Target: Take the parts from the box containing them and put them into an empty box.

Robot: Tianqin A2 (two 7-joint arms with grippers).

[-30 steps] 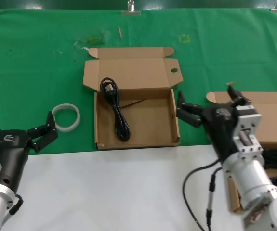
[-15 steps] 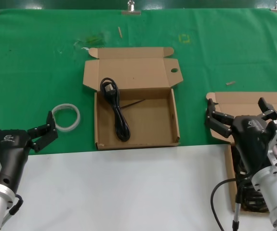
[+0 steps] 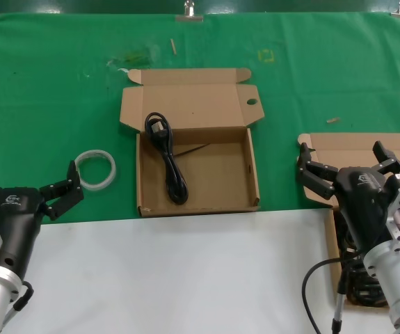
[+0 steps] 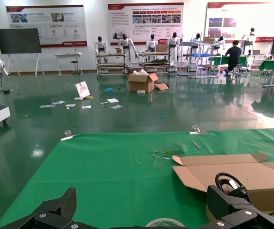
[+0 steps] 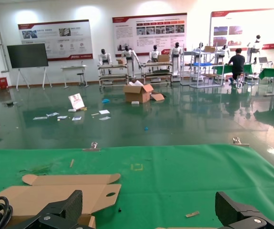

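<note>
white tape ring (image 3: 95, 169) lay on green cloth (image 3: 46, 90) | small wooden stick (image 3: 173, 46) near far edge | white tabletop (image 3: 172, 278) in front

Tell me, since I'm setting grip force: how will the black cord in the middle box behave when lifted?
The black cord looks thin and loosely coiled, so it probably droops and uncoils. Likely light, and its plug end may swing.
</note>
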